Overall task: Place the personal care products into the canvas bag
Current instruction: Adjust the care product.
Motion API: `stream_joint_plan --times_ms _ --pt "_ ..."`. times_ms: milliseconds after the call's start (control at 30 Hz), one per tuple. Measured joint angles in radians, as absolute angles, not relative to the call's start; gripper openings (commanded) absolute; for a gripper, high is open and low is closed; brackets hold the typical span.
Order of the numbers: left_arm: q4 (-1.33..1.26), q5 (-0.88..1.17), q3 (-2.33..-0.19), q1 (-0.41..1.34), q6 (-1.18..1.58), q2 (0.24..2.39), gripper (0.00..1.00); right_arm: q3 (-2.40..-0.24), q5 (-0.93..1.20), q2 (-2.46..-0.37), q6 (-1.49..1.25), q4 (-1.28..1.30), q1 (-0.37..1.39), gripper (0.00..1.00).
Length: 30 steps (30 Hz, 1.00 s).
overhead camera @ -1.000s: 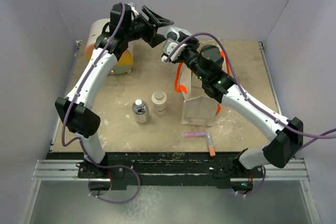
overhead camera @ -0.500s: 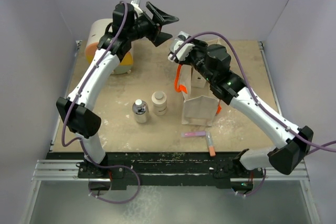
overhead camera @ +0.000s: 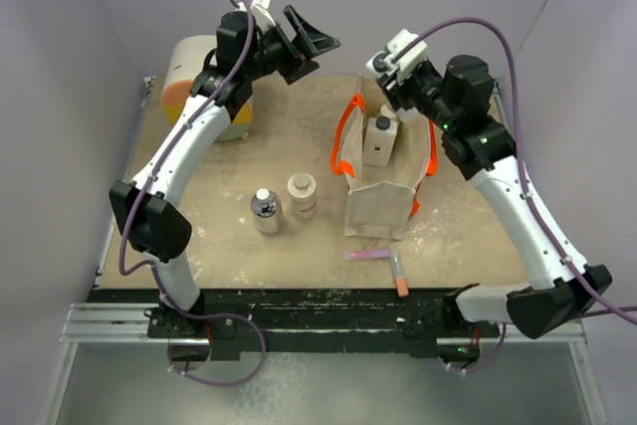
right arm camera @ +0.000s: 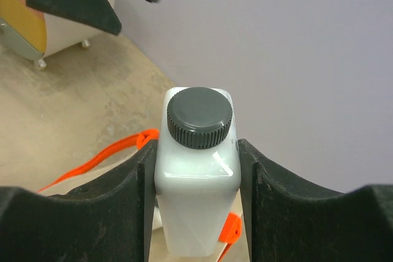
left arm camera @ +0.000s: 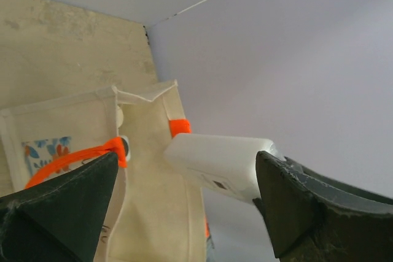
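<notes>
My right gripper (right arm camera: 196, 151) is shut on a white bottle with a black cap (right arm camera: 195, 200), held cap-up over the canvas bag (overhead camera: 376, 208) and its orange handles (overhead camera: 343, 141). From above, that gripper (overhead camera: 395, 102) hangs over the bag's back edge. A white black-capped bottle (overhead camera: 379, 146) shows in the bag's mouth just below it; I cannot tell whether it is the held one. My left gripper (overhead camera: 320, 52) is open and empty, raised to the left of the bag. A clear-grey bottle (overhead camera: 265, 212) and a cream jar (overhead camera: 302, 195) stand on the table left of the bag.
A round cream, orange and yellow drawer box (overhead camera: 204, 82) stands at the back left, under the left arm. A pink tube (overhead camera: 366, 255) and an orange-tipped tube (overhead camera: 398, 274) lie in front of the bag. Lavender walls close in the back and both sides.
The right gripper has carried its bottle to the right, away from the left gripper and over the bag. The left gripper has opened wider.
</notes>
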<state>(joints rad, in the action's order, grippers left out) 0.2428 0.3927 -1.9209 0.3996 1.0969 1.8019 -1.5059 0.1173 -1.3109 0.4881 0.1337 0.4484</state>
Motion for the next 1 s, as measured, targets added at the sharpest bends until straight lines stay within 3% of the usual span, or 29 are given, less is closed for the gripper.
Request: stream_joint_plan --times_ms 200,600,1000 --pt "0.220 0.377 -1.898 0.400 0.950 1.801 0.96 -1.506 0.256 -1.289 0.381 0.220 0.347 0.00" --pt "0.158 0.386 -1.831 0.407 0.786 1.792 0.95 -1.491 0.441 -1.254 0.255 0.249 0.309 0.00" --pt "-0.044 0.734 -1.756 0.410 0.510 1.788 0.96 -1.465 0.670 -1.266 0.204 0.247 0.143 0.00"
